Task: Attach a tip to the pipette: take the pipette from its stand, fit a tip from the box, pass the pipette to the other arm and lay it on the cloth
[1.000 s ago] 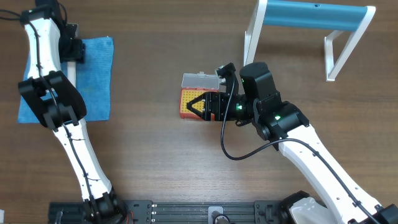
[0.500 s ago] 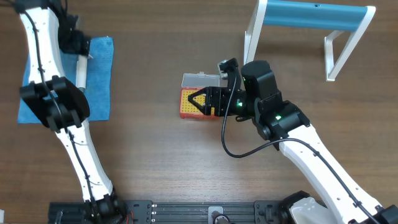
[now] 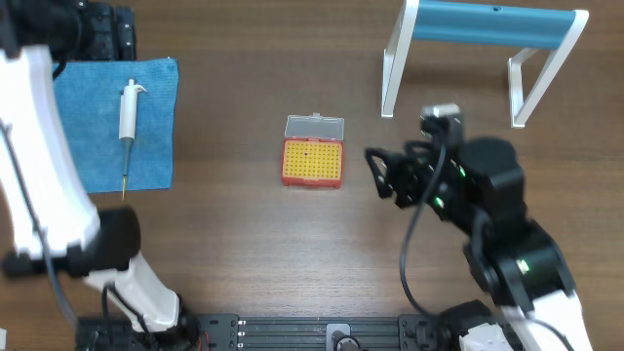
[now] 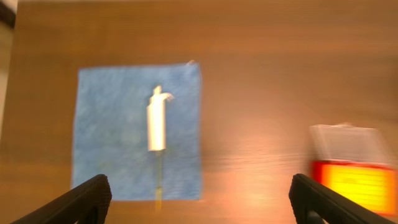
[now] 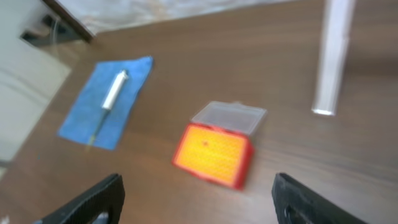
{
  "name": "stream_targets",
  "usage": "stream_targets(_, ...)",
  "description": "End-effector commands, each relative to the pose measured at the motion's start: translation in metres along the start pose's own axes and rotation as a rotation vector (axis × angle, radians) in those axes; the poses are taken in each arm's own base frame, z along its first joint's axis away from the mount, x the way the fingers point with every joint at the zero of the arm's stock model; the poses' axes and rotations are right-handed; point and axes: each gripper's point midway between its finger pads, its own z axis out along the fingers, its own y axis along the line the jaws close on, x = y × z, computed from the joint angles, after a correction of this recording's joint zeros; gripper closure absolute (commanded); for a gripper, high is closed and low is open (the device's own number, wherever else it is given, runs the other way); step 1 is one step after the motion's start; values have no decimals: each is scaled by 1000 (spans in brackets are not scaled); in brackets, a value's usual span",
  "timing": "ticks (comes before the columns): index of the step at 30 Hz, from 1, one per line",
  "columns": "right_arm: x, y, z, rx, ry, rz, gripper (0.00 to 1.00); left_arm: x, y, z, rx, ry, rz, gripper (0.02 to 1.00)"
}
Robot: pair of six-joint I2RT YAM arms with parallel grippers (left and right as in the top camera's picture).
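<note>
Set down within the last second: pipette (image 3: 127,112), flat on cloth (image 3: 156,146).
Lifted clear, fingers apart, empty: left tool (image 4: 199,205); likewise right tool (image 5: 199,199), withdrawn from tip box (image 3: 313,156). Reads as task finished.

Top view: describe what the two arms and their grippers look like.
Both the left arm and the right arm have white links joined by bulky black joints. A thin black cable runs alongside each, and small green lights glow on the right arm. The left gripper and right gripper are black, with angular, tapering fingers.
</note>
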Motion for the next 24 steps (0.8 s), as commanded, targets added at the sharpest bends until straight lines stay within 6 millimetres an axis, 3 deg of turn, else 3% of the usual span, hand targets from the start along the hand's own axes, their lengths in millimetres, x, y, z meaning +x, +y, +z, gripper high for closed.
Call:
stream_targets(1, 13, -27, -47, 186, -33, -156, 222, 12, -55, -111, 146, -242, -2, 93)
stream_targets(6, 47, -33, -84, 218, 0, -189, 220, 58, -90, -203, 291, -408, -9, 93)
stream_targets(10, 59, -32, -100, 204, -60, -199, 220, 111, -92, -248, 393, -465, -59, 91)
stream_targets(12, 63, -32, -105, 197, -90, -204, 222, 141, -84, -259, 411, -476, -98, 91)
stream_targets(15, 68, -32, -112, 186, -134, -199, 222, 184, -74, -263, 422, -480, -130, 91)
stream_targets(19, 71, -31, -120, 170, -191, -196, 222, 252, -62, -250, 430, -472, -165, 91)
stream_targets(20, 73, -31, -120, 169, -194, -197, 12, 270, -59, -243, 430, -470, -171, 91)
stream_targets(22, 82, -36, -115, 175, -172, -193, 5, 304, -53, -224, 427, -467, -189, 93)
stream_targets(24, 90, -41, -108, 181, -145, -171, 5, 323, -51, -212, 423, -469, -190, 91)
